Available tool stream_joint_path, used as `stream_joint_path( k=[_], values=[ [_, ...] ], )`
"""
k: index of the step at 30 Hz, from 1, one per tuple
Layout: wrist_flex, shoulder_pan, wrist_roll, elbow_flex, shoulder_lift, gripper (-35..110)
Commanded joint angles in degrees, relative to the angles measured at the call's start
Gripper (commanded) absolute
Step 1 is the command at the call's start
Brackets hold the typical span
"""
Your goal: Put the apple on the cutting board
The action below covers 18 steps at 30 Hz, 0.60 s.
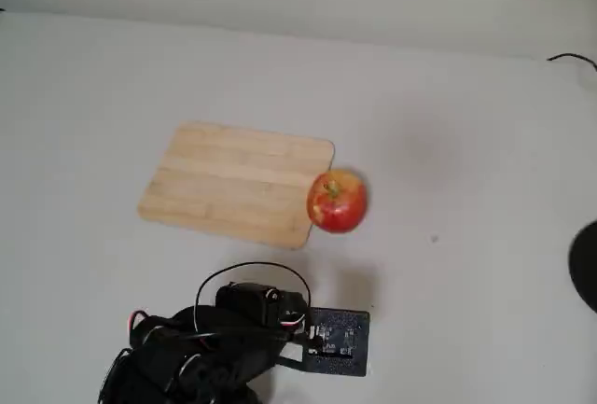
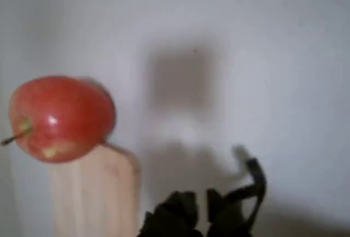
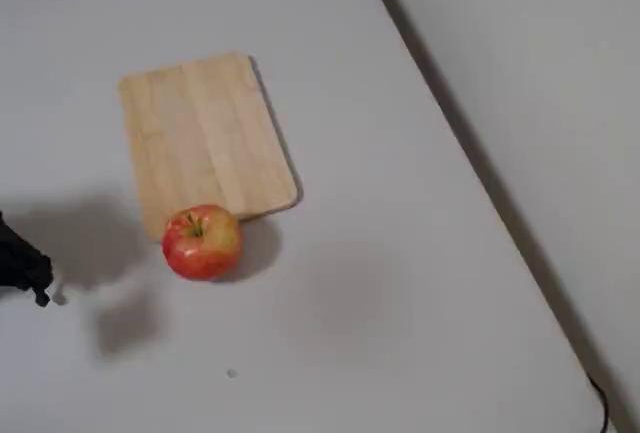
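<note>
apple (image 1: 337, 201) sitting on the surface (image 1: 466, 143), touching the cutting board (image 1: 233, 183) at its right near corner; gripper (image 2: 219, 209) hanging near, well apart, can't tell its opening

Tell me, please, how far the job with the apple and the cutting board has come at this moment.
Nothing looks done yet: the apple stands on the white table at one end of the cutting board, whose top is bare. Nothing is in hand; the gripper is apart from the apple, its state unclear. Left: reach the apple, grasp it, lift it and set it on the board.
</note>
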Motion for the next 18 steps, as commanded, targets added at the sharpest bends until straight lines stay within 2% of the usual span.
stream_joint_path(
  k=[1, 18],
  values=[
    [0.26, -0.44, -0.7, 2.02, 0.0, 3],
    [0.26, -0.53, -0.79, 2.02, 0.0, 7]
  ],
)
